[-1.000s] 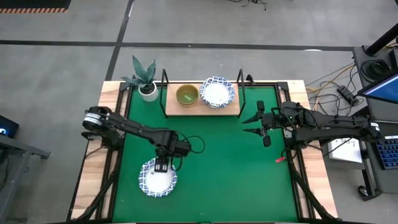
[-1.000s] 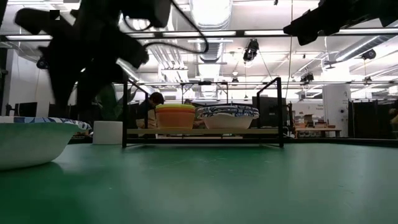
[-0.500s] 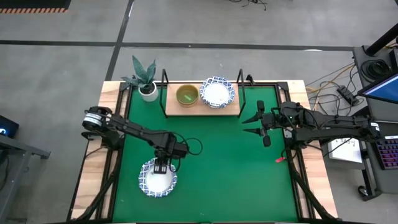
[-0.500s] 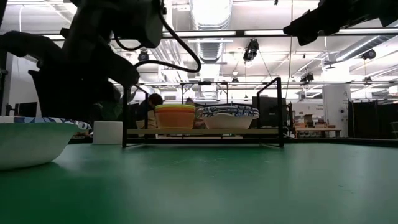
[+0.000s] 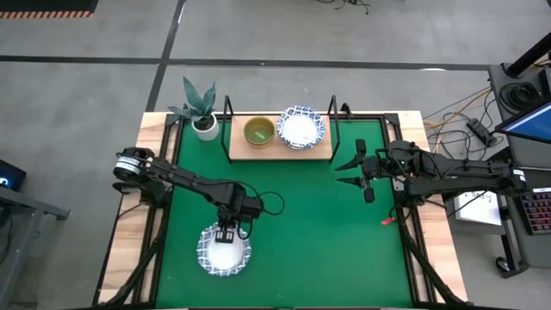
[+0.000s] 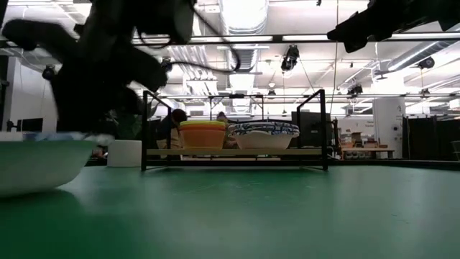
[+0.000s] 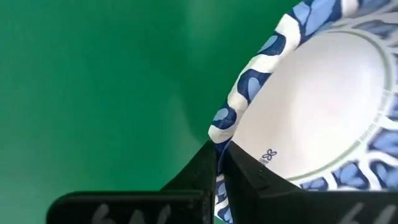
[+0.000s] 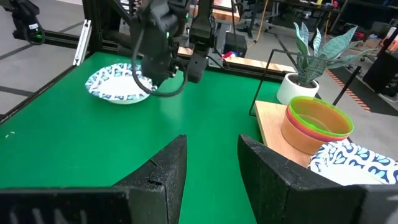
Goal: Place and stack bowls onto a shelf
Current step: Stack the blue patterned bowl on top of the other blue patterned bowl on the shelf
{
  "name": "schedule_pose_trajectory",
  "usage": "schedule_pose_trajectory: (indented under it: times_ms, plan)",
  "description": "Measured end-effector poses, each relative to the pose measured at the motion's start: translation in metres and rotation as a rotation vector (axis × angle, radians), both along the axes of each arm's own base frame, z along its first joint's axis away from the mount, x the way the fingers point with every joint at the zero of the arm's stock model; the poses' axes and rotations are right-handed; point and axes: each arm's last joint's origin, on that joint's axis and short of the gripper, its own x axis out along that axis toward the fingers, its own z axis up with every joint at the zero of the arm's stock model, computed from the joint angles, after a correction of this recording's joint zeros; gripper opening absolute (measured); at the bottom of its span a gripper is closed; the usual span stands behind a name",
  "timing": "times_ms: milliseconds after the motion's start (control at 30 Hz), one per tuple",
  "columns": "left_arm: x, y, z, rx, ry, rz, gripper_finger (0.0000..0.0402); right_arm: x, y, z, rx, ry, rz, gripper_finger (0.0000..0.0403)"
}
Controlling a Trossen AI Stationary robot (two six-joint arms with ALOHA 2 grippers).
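A wide white bowl with a blue patterned rim (image 5: 224, 252) sits near the green mat's front left; the low view shows this bowl (image 6: 36, 162) at its left edge. My left gripper (image 5: 225, 232) is over its far rim, shut on it. The wooden shelf (image 5: 320, 151) stands at the mat's far edge. It carries a yellow-green bowl (image 5: 259, 132) nested in a red one (image 8: 305, 140) and another blue-rimmed bowl (image 5: 301, 127). My right gripper (image 5: 344, 173) hovers open beside the shelf's right end, holding nothing. My left gripper pinches the bowl's blue rim (image 7: 219, 140) on its far side, one finger (image 7: 249, 177) inside the bowl and one finger (image 7: 199, 177) outside. The fingers come from above, pointing down. In the low view the bowl's underside is down at the mat.
A small white plant pot (image 5: 205, 127) stands left of the shelf. A black metal frame (image 5: 379, 120) borders the green mat (image 5: 310, 232). Between the held bowl and the shelf lies bare mat. Cables and equipment (image 5: 482, 129) lie off the table's right side.
My left gripper has come down onto the bowl's far rim and shut on it. The bowl has shifted a little toward the table's right and near edges.
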Motion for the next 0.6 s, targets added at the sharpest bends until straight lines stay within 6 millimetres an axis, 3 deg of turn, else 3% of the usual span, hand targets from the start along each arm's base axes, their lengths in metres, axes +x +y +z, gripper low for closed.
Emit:
schedule_pose_trajectory:
  times_ms: [300,600]
  plan:
    - [0.040,0.015,0.060,-0.048,-0.375,-0.020,0.0000,0.000,0.000,0.000,0.000,0.000,0.000,0.0132]
    - [0.084,0.071,0.121,0.184,-0.872,-0.007,0.0000,0.000,0.000,0.000,0.008,0.001,-0.002,0.0132]
